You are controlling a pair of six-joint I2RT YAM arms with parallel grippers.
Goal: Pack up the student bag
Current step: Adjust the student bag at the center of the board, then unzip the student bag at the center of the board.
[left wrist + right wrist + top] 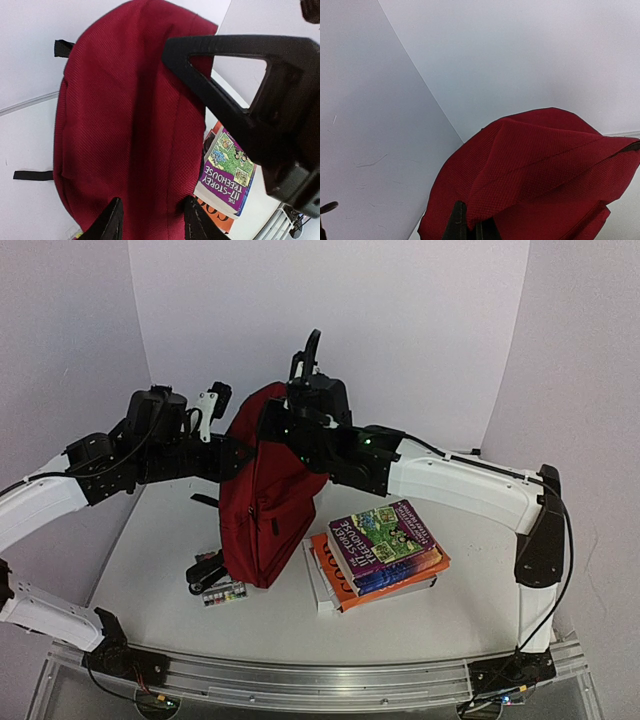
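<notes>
Student bag (265, 510) stood upright in the middle of the bench (400, 630), just left of the book stack, with its crown raised. We could not tell whether its base bore on the bench or hung just clear.

Right fingers (456, 225) were nearly closed on a fold of red fabric at the top. We judged this a hold to keep the bag erect and ready for opening.

Left fingers (112, 222) stood spread either side of a ridge of cloth on the bag's flank. We could not tell whether they bore on it. No opening showed in any view.

Count:
- One bag.
- One stack of books (385, 545), purple cover uppermost, orange beneath. We made out at least three by their edges, exact number unclear.
- Two small items at the bag's foot: a dark object (203, 570) and a small many-coloured case (226, 592).

We judged packing not yet begun.
</notes>
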